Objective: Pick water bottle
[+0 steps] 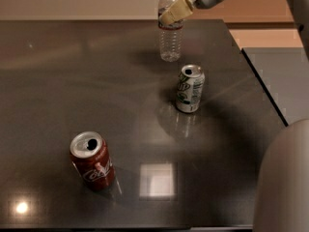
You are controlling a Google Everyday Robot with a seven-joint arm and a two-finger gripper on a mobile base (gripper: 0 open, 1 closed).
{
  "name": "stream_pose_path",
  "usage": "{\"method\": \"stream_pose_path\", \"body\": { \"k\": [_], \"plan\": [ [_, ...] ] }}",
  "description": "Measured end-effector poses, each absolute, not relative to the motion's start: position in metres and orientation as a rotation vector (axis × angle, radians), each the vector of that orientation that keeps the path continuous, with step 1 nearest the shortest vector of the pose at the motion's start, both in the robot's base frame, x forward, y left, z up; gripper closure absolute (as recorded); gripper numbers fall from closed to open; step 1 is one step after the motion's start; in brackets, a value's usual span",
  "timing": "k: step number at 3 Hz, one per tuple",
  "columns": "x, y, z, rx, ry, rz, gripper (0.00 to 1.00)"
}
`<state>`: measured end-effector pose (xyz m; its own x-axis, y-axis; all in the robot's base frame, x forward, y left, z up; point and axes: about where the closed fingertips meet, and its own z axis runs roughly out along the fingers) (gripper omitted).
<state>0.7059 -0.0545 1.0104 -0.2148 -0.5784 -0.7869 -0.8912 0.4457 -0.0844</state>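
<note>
The water bottle (pixel 170 42) is clear and ribbed with a white cap. It is held upright over the far middle of the dark table (pixel 72 81), its base clear of the surface. My gripper (pixel 170 15) reaches in from the upper right and is shut on the bottle's upper part, at the label band. One tan finger (pixel 176 9) lies across the front of the bottle; the other is hidden behind it.
A green-white soda can (pixel 189 88) stands just in front of and right of the bottle. A red cola can (pixel 92 161) stands near the front left. The table's right edge (pixel 260 76) runs close by. My arm's body (pixel 285 178) fills the lower right.
</note>
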Motion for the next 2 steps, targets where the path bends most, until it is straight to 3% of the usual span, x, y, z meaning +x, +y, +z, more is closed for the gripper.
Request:
{"method": "stream_pose_path", "body": {
  "k": [2],
  "plan": [
    [0.6834,-0.0826,1.0516,-1.237,1.86,0.489,1.0]
  ]
}}
